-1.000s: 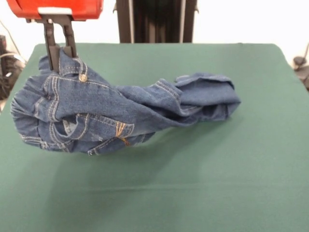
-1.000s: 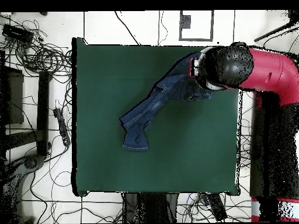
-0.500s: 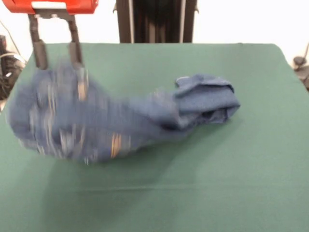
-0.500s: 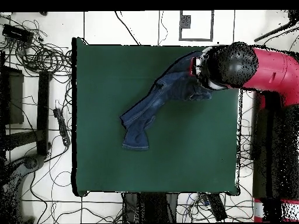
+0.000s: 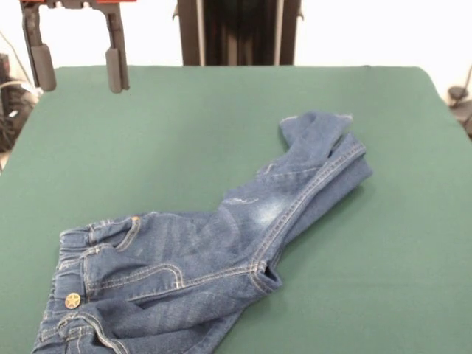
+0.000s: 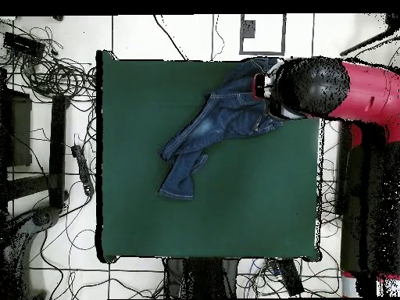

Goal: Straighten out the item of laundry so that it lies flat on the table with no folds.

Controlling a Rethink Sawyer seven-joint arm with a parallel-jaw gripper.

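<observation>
Small blue denim jeans (image 5: 214, 258) down on dark green felt table (image 5: 398, 295), waistband mostly spread, legs overlapped and folded. Black-fingered gripper (image 5: 75, 63) above waistband, spread, empty. Straightening unfinished.

I see the gripper (image 5: 76, 66) raised, fingers apart, clear above the jeans. The jeans (image 5: 214, 251) lie low across one corner region; elsewhere the felt is open. Folded legs near the cuffs possibly form the only raised obstacle.
</observation>
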